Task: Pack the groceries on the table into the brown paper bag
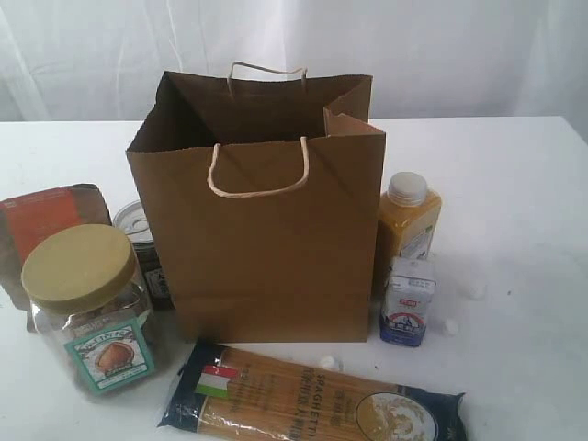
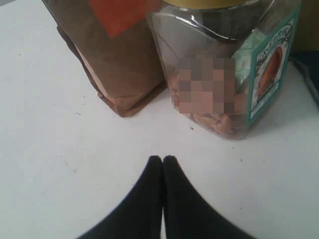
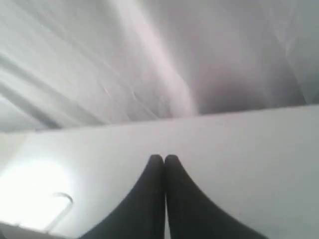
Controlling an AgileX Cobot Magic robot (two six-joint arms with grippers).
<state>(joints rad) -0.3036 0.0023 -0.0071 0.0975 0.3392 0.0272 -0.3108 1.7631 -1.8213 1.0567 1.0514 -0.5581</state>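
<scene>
Groceries ringed the open brown paper bag (image 1: pixel 266 239) on the white surface (image 1: pixel 524 202).

The jar (image 1: pixel 87 303), pouch (image 1: pixel 46 220) and can (image 1: pixel 138 230) stood to its left, the bottle (image 1: pixel 409 225) and carton (image 1: pixel 407 301) to its right, and the spaghetti packet (image 1: pixel 312 400) lay in front. The left end effector (image 2: pixel 163 159), pinched together and empty, pointed at the jar and pouch nearby without touching them. The right end effector (image 3: pixel 164 158), likewise pinched on nothing, faced a curtain (image 3: pixel 149 59). The bag's contents could not be seen.

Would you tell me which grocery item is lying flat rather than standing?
The long spaghetti packet, flat in front of the bag; the jar, pouch, can, bottle and carton stand upright.
</scene>
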